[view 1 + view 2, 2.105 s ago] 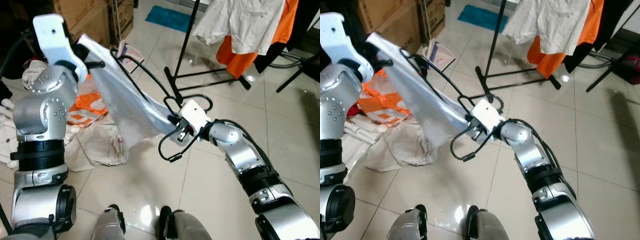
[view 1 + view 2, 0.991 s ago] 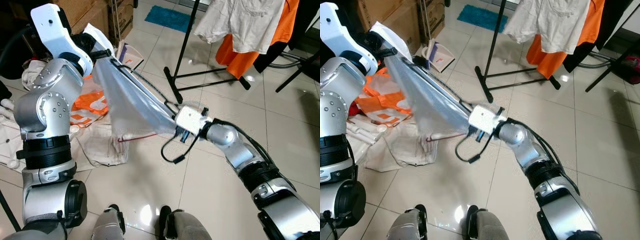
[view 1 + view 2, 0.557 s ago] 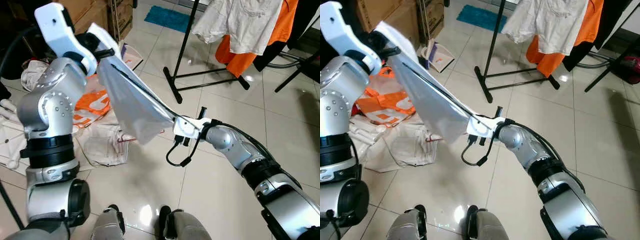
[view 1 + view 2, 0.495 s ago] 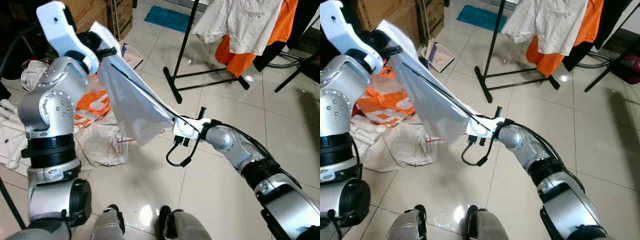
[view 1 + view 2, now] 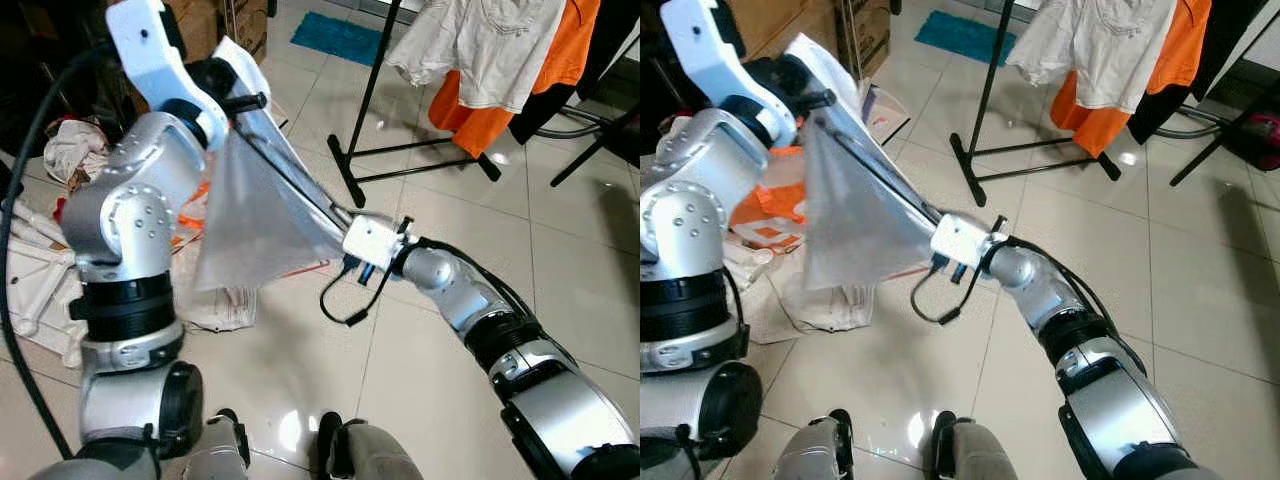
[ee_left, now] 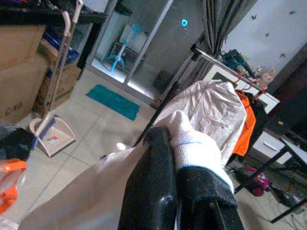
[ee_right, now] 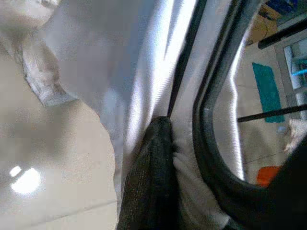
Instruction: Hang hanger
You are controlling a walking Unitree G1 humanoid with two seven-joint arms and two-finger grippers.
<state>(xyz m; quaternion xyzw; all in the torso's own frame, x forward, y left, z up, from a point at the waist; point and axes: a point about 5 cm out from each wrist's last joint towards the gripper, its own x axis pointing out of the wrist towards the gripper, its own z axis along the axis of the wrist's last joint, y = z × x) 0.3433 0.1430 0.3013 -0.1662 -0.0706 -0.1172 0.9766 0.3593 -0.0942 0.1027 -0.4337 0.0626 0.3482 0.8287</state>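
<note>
We hold a white garment (image 5: pixel 255 225) stretched between both hands, well short of the clothes rack (image 5: pixel 372 88): left hand (image 6: pixel 180 187) pinching one end, right hand (image 7: pixel 158 163) the other. It looks limp and light; its thin black hanger (image 5: pixel 290 180) seems the stiffest hold.

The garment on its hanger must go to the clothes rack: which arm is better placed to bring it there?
Probably the right. The right gripper pinches the white garment nearer the clothes rack; the left gripper holds the far end.

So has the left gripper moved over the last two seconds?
Yes. The left gripper, shut on the white garment, has swung toward the clothes rack's black base, narrowing the gap to it.
</note>
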